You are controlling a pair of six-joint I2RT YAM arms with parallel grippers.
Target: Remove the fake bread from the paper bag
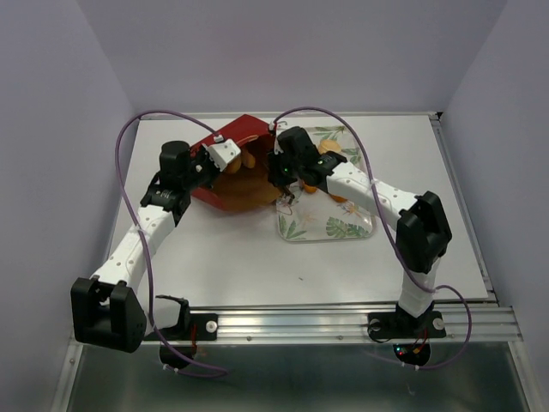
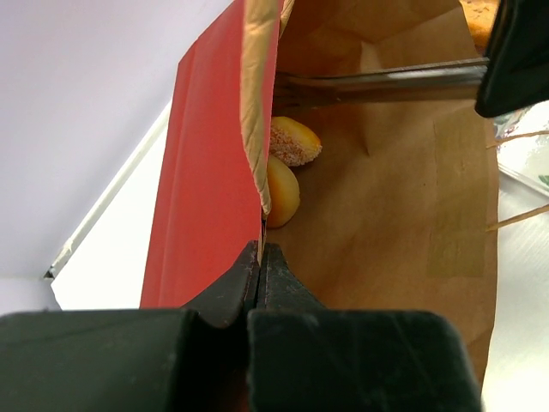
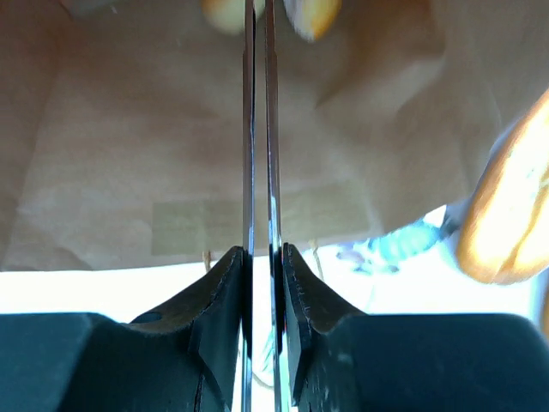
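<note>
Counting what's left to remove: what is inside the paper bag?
Two bread pieces lie deep in the paper bag: a crumb-coated piece and a smooth golden piece. Its red wall hides whatever else lies behind it.

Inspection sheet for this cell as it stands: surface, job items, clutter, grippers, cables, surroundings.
surface: white table, arms bolted at its near edge.
job's things: paper bag on its side, mouth open; two fake bread pieces inside; more on the leaf-patterned tray.
clutter: nothing seen.
grippers: left gripper shut on the bag's rim; right gripper shut on metal tongs reaching into the bag.
cables: purple cables loop off both arms.
surroundings: pale walls on three sides.
</note>
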